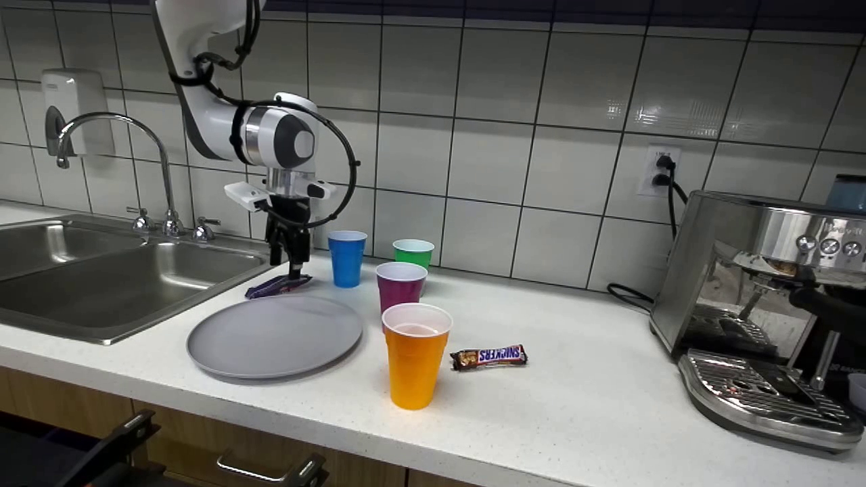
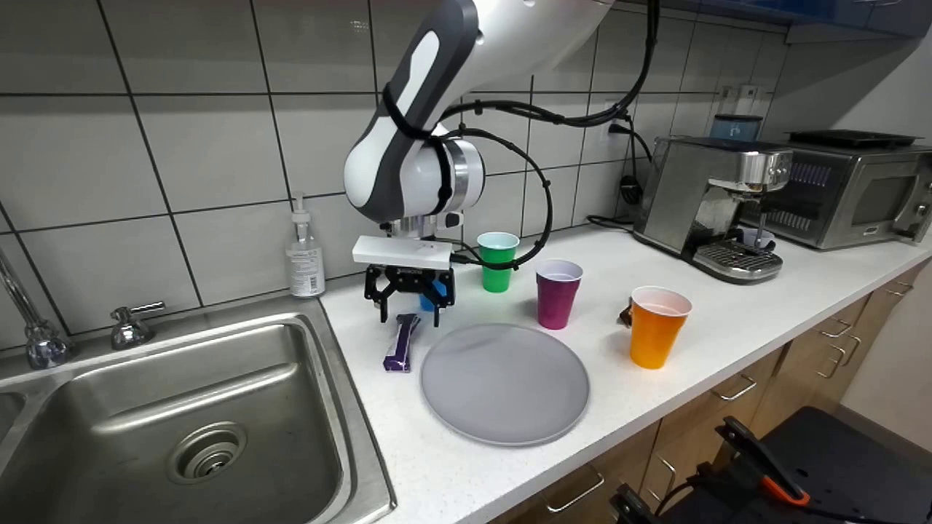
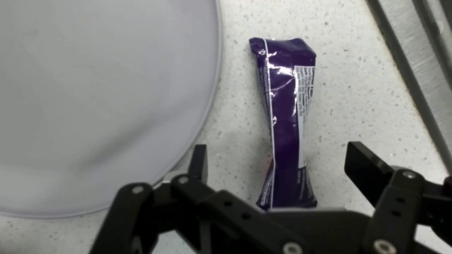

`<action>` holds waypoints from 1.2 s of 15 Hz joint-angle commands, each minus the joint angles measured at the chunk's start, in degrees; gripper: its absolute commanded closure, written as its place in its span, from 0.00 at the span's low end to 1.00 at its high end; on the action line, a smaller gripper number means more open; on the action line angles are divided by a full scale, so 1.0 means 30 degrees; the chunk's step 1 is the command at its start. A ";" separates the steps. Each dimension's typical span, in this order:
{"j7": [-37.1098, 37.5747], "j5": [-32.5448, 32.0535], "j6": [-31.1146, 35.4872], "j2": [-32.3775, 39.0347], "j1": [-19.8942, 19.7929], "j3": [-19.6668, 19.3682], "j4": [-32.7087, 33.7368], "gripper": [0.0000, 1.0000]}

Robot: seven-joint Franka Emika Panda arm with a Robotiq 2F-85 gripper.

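Spread wide in the wrist view, the claw [image 3: 277, 157] has its fingers [image 3: 199, 158] at nine and three o'clock of the purple bar [image 3: 286, 113] — a gap on each side! It lies on the counter [image 3: 353, 88], running up toward twelve, grey plate [image 3: 106, 77] at ten, and only here does its fine print [image 3: 306, 88] show. In an exterior view, the Snickers bar [image 1: 489, 356] shows full length at three o'clock from the orange cup [image 1: 416, 368]; in an exterior view just its brown end [image 2: 625, 314] peeks out at nine, and a microwave [image 2: 866, 193] sits at two from that cup. White speckled counter, tiled wall [image 1: 490, 162] behind, steel sink [image 1: 88, 297] — a dispenser [image 1: 81, 111] near twelve above it.
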 commanded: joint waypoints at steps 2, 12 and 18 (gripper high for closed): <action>0.0740 -0.0777 -0.0811 -0.1737 0.0358 -0.0491 -0.0860 0.00; -0.0304 -0.1112 -0.0566 -0.1546 -0.0096 -0.0187 -0.0626 0.00; 0.1143 -0.1236 -0.0361 -0.2680 0.0155 -0.0701 -0.1303 0.00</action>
